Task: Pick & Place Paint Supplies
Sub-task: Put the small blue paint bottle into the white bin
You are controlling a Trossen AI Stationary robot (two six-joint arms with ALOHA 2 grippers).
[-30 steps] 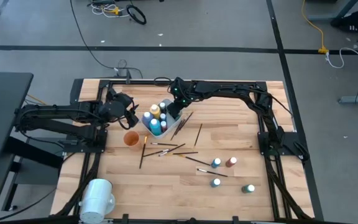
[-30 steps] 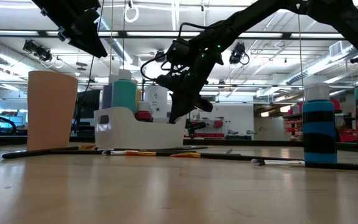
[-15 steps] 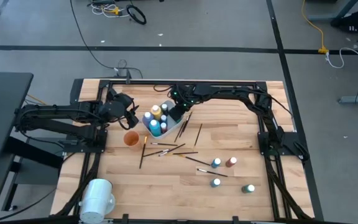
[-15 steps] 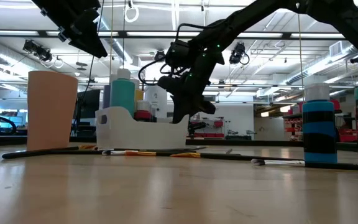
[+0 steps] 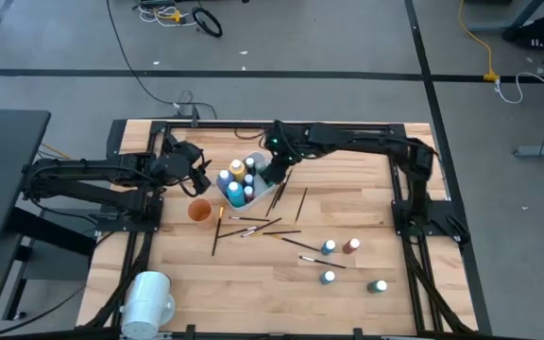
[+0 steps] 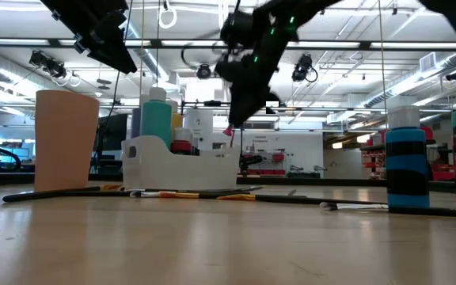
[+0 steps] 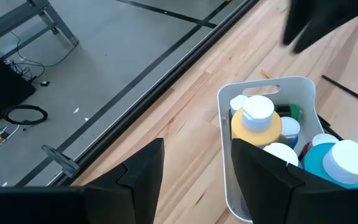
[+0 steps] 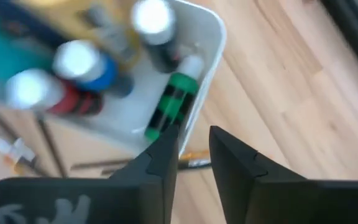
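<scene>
1. Step in hand, judged: release of a bottle into the white tub (image 5: 253, 194). Right gripper (image 5: 274, 173) hangs above the tub's right end, fingers parted by a narrow gap, nothing between them. A green bottle (image 8: 169, 106) lies tilted against the tub's inner wall beneath it.
2. Advice: lift straight up clear of the rim before swinging away, so the fingers do not catch the wall or nudge the packed bottles.
3. Left gripper (image 7: 194, 168): waiting just left of the tub, fingers partly open, empty.
4. Tub: smooth white plastic, rounded corners, thin walls; holds capped bottles, among them a yellow bottle (image 7: 257, 124).
5. Loose bottles (image 5: 329, 247): small cylinders, white caps, standing at the near right of the wooden table (image 5: 348, 189).
6. Brushes (image 5: 253, 225): thin dark-handled sticks, scattered flat just near of the tub.
</scene>
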